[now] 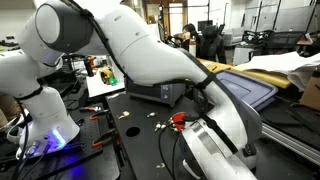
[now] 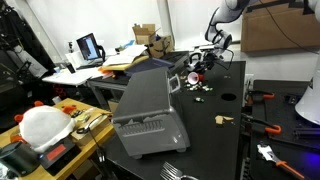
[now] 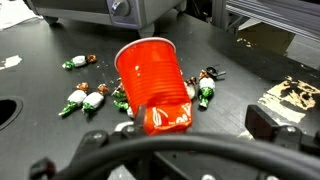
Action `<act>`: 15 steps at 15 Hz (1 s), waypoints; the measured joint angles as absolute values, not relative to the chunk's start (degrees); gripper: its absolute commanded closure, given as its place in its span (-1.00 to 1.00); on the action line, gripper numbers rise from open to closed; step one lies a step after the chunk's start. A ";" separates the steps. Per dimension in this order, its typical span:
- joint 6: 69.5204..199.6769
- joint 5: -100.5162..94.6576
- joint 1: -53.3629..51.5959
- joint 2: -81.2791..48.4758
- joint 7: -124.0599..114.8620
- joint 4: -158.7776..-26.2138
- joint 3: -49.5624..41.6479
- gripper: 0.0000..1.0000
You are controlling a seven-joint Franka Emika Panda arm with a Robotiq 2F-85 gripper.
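Wrist view, nearest first. A black cable (image 3: 150, 150) arcs across right under the camera. One finger (image 3: 268, 122) of my gripper (image 2: 206, 50) shows well out to the side, and the other shows near the centre. I record the gripper as spread apart and grasping nothing.

Just ahead of it and below, the red cup (image 3: 152, 80) lies on its side on the black table (image 3: 40, 40). Its long axis runs away from the gripper, slanted a little across the view. The narrower end is nearest me and the wider end points toward the grey box (image 3: 120, 10) beyond. Whether a finger touches the cup I cannot tell.

Count: one cup. I make out seven wrapped sweets (image 3: 95, 99) around it: four on one side, two on the other, and one at the near end, close against the cup. One pale worn patch of the table (image 3: 295, 95) lies out past the outer finger.

Views compared: only the wrist view shows how the cup lies and separates the sweets. In an exterior view my arm (image 1: 150, 55) covers the gripper, and the cup (image 1: 178, 118) is only a red patch behind it. In an exterior view the gripper hangs just above the cup (image 2: 194, 62) at the table's far end. There the sweets (image 2: 200, 88) are a pale scatter beside it, and the box (image 2: 150, 110) fills the foreground.
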State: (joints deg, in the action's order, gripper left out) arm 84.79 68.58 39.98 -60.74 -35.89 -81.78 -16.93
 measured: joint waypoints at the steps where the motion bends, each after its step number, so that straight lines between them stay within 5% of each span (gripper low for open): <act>1: 84.99 68.32 39.73 -60.25 -35.14 -81.91 -17.03 -1.00; 15: 102.32 52.02 23.07 -36.42 -24.45 -103.48 -23.67 -1.00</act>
